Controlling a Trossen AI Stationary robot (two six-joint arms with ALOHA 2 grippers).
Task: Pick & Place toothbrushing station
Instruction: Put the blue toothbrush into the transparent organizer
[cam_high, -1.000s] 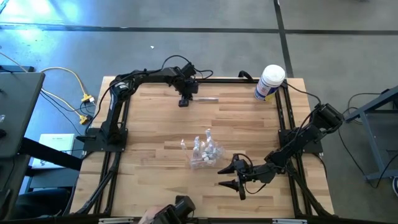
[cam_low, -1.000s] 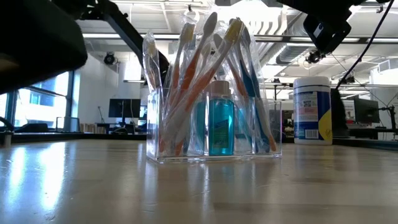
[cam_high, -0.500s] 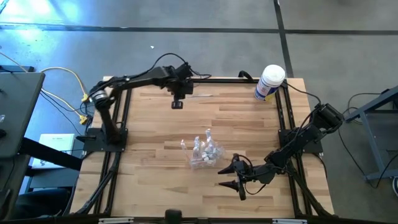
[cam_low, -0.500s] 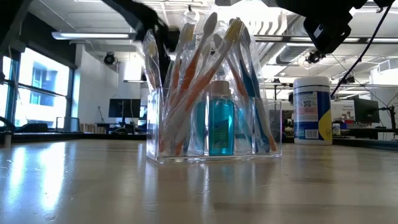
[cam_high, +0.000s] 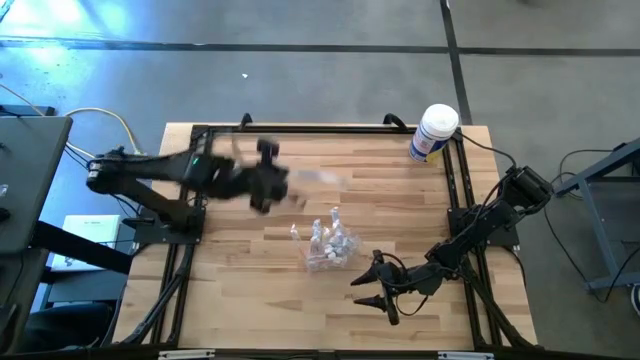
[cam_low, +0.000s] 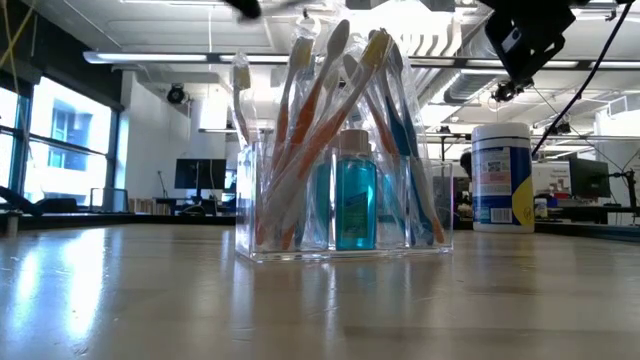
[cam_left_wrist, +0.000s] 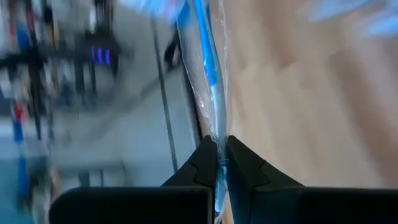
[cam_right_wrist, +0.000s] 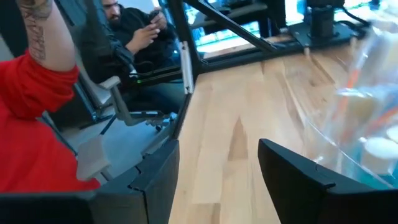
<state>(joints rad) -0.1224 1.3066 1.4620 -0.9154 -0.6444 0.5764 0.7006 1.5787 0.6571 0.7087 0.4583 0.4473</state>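
Note:
The toothbrushing station (cam_high: 326, 246) is a clear plastic holder standing on the table's middle, with several wrapped toothbrushes and a blue bottle (cam_low: 355, 200) in it; it also shows in the low view (cam_low: 343, 250). My left gripper (cam_high: 270, 188), blurred, is left of and beyond the station, shut on a blue toothbrush in a clear wrapper (cam_left_wrist: 208, 74), which shows faintly in the high view (cam_high: 318, 177). My right gripper (cam_high: 375, 291) is open and empty just right of the station on its near side, which shows at the edge of the right wrist view (cam_right_wrist: 367, 118). My left gripper pinches the wrapped toothbrush between its two fingers at the wrapper (cam_left_wrist: 216, 142). The brush sticks out forward beyond the fingertips, along the fingers. Which end it has cannot be told.
A white canister with a blue label (cam_high: 433, 134) stands at the far right corner. A black frame runs along the table's edges (cam_high: 455, 190). People sit beyond the table in the right wrist view (cam_right_wrist: 124, 37). Bare wood lies left of the station (cam_high: 240, 260).
My left gripper has risen well up from the table, fast and blurred, and the wrapped toothbrush has gone with it. The station has stayed in place.

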